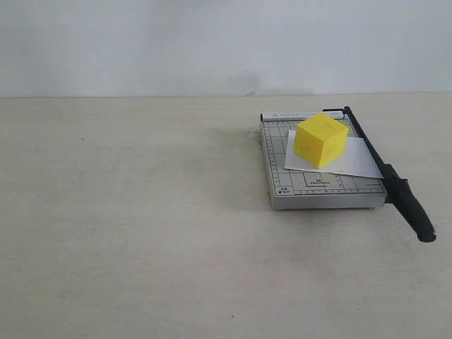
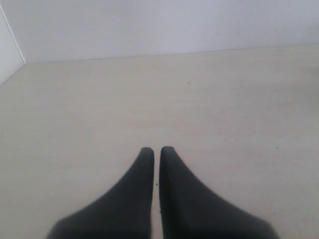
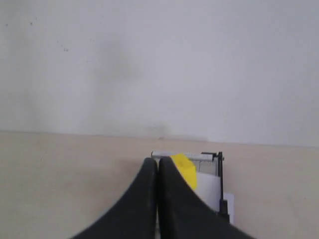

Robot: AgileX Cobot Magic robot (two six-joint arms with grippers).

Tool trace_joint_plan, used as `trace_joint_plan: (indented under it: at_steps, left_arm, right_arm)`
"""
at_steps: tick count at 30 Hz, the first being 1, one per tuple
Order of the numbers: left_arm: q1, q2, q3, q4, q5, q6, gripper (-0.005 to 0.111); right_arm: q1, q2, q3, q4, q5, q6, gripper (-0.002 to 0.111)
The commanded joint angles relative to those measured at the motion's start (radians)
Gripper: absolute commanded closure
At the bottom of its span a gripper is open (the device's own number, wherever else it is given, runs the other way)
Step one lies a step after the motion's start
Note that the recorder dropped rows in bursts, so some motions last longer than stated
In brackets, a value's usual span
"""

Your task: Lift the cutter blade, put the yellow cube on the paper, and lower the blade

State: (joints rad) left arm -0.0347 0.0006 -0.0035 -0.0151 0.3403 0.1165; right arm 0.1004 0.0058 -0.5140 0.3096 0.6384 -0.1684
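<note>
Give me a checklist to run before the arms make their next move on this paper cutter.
1. Yellow cube resting on the paper: ok.
2. Cutter blade lowered along the trimmer base edge: ok.
3. Left gripper jaws shut, holding nothing: ok.
4. Right gripper jaws shut, holding nothing: ok.
5. No arm over the trimmer base in the exterior view: ok.
6. Paper pinned under the blade: cannot tell.

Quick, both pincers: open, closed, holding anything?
Left pincer: closed, holding nothing.
Right pincer: closed, holding nothing.
</note>
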Motion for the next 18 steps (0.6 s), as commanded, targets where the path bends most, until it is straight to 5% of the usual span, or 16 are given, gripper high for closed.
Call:
trace_joint_plan:
  at_steps: [1,15,18]
  left_arm:
    - [0.003,-0.001,0.004,0.001,-0.003,-0.009,0.102]
    - [0.003,-0.001,0.004,0.001,-0.003,-0.009,0.102]
    - [0.003,-0.001,0.004,0.001,-0.003,-0.009,0.102]
  right_arm:
    - [-0.001,-0.006,-0.025,0.043,0.099,0.01,0.108]
    - [-0.001,-0.006,-0.025,0.043,0.096,0.01,0.108]
    - [-0.001,-0.006,0.001,0.039,-0.039,-0.057,0.108]
